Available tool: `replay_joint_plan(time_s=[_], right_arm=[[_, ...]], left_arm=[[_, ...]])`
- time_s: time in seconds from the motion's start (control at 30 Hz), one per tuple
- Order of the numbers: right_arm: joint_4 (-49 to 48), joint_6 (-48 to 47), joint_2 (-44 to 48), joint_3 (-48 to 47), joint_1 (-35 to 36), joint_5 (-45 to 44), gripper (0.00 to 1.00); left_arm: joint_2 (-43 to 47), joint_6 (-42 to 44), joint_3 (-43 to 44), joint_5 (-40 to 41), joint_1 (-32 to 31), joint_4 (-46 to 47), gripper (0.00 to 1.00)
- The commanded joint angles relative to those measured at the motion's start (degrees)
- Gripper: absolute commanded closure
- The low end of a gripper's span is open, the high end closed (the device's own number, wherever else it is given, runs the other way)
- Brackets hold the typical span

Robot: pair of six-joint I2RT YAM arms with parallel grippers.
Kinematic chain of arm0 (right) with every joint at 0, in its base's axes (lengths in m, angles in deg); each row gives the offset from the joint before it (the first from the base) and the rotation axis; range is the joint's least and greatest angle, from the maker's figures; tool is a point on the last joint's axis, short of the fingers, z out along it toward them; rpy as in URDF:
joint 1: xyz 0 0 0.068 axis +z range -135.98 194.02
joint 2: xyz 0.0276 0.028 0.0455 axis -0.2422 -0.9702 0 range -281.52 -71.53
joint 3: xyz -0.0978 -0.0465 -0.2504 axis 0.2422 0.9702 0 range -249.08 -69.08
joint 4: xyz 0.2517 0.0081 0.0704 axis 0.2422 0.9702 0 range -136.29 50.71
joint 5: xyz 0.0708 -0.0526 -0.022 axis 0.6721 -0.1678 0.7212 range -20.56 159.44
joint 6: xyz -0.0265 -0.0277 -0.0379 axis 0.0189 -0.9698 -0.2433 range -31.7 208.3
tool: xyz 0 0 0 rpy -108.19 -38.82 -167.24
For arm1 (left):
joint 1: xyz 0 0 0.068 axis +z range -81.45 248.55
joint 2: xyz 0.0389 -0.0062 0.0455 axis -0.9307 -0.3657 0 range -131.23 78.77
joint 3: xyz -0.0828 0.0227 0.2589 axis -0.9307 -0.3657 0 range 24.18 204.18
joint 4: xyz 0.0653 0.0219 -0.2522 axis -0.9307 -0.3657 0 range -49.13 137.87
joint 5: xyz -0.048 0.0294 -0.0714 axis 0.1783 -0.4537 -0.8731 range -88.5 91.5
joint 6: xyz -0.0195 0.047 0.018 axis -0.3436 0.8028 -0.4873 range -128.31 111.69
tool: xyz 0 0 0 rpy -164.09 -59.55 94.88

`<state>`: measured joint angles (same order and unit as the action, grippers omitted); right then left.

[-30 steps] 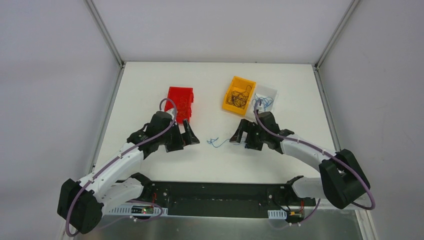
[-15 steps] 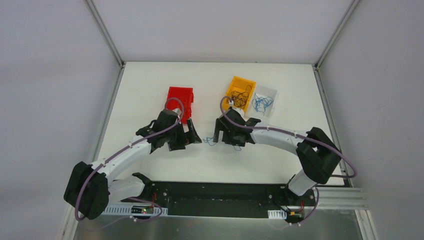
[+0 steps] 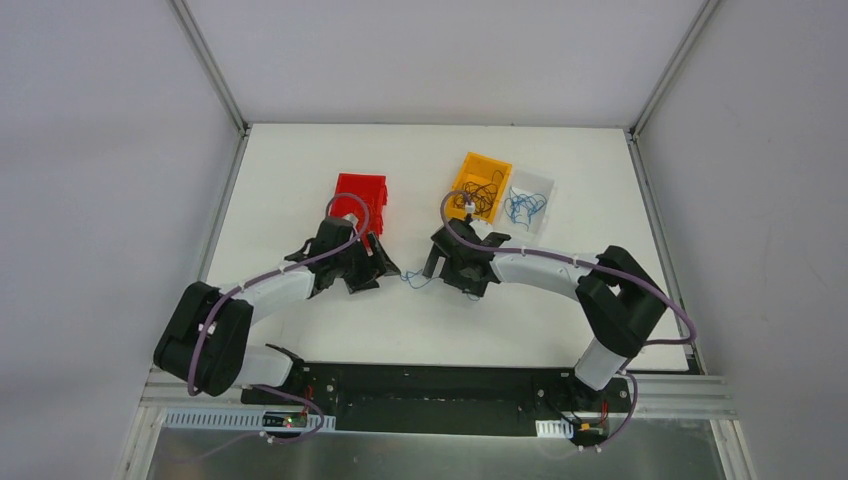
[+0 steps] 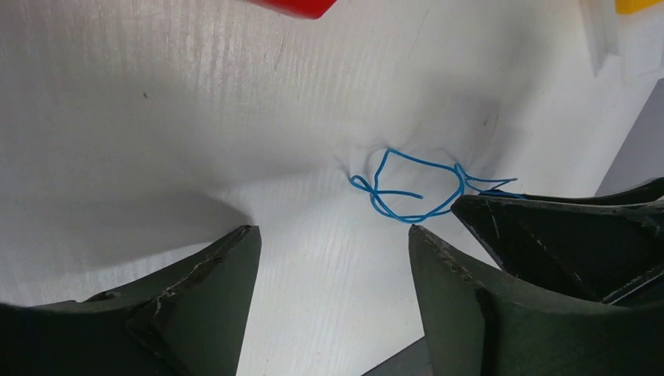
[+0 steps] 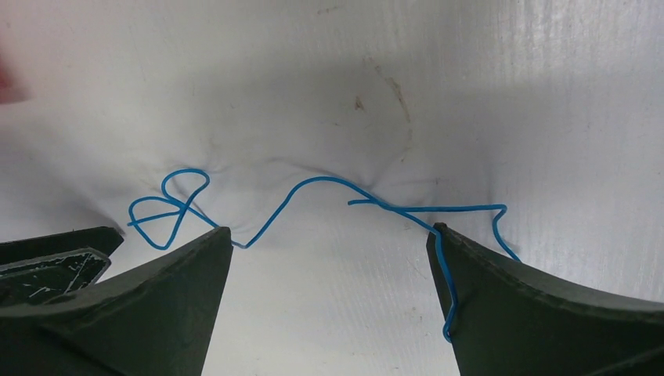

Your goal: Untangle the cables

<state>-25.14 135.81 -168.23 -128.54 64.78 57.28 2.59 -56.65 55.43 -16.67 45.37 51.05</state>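
The left gripper (image 4: 333, 235) has moved up to the blue cables (image 4: 423, 160), jaws narrowing but still empty (right gripper (image 5: 329, 235) gapes wide, straddling them), so a two-ended pull looks imminent.

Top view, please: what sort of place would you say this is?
Likely a robot lab cell: a white table fenced by panels, the left arm and right arm bolted at its edge, and an orange bin of black cables.
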Motion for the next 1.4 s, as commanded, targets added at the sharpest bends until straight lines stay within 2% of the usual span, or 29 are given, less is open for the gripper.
replay_joint_plan(time_s=[0.0,0.17,0.47,0.67,0.77,0.9,1.03,1.2,1.37], right_arm=[[-0.61,3.46,2.34,0.05,-0.07,-2.58,0.01],[-1.58,4.62,3.04,0.86,-0.51,-1.45,0.01],[-8.60,9.59,4.65,4.76,-2.34,3.49,0.01],[-10.78,10.03,3.40,3.69,-2.40,5.34,0.01],[-10.83,9.67,2.41,2.66,-2.29,6.28,0.01],[-10.11,8.91,1.33,1.46,-1.75,7.07,0.01],[-8.84,7.48,0.48,0.77,-0.55,6.54,0.10],[-6.15,3.80,1.31,-0.02,2.17,3.47,0.16],[-5.95,2.46,0.90,0.19,2.53,3.75,0.34]], left_arm=[[-2.39,1.14,2.13,-0.36,0.42,3.46,0.33],[-7.44,0.33,3.23,-3.00,0.33,8.63,0.58],[-13.08,-2.24,2.94,-5.00,-0.66,13.76,0.60],[-14.03,-2.43,2.82,-5.97,-1.95,14.75,0.85],[-14.31,-2.63,2.77,-5.92,-2.61,15.11,0.92],[-14.60,-2.99,2.86,-5.91,-2.92,15.32,0.93],[-14.66,-3.12,3.18,-5.92,-2.96,15.30,0.94],[-15.59,-3.50,4.04,-6.62,-2.93,15.09,0.94],[-16.05,-3.87,4.65,-7.31,-2.94,15.05,0.95]])
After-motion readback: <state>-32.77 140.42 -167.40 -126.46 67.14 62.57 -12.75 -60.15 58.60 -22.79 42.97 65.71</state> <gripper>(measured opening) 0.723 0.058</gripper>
